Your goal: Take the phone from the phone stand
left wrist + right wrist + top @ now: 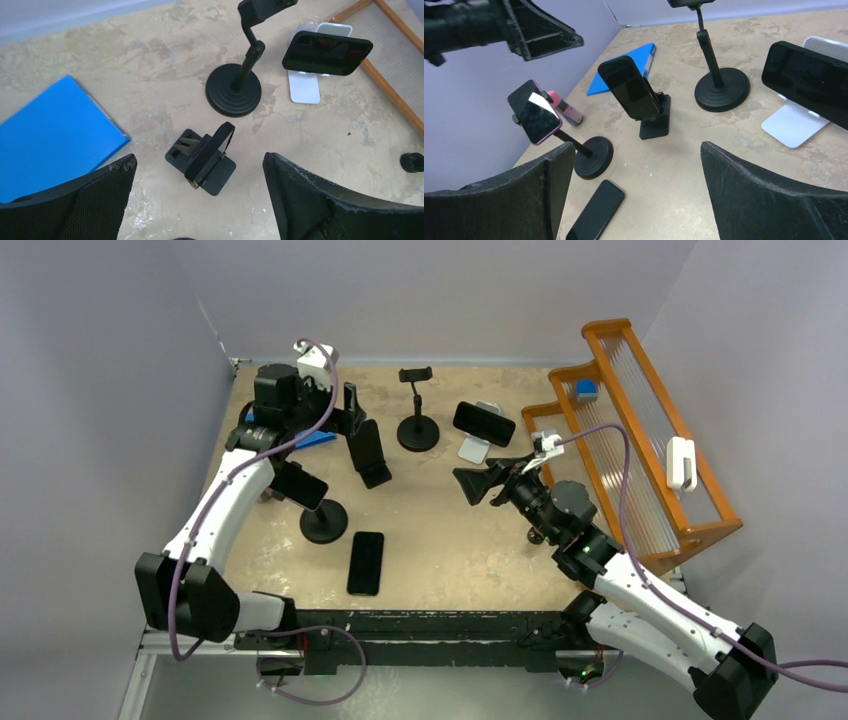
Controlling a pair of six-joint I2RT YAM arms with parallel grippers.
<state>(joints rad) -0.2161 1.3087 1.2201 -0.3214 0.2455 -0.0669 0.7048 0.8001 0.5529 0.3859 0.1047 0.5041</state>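
blue sheet (55,130) — near phone stand (222,175)

1. No word, brand, number or sign can be read in any of the views.
2. The dark phone (327,52) on the white stand (305,90) shows a black screen, with nothing legible.
3. The upright phone (629,87) and the pink-edged phone (535,114) show dark glass and glare only.
4. The flat phone (366,562) on the table (450,535) and the blue folder (50,135) have plain faces.
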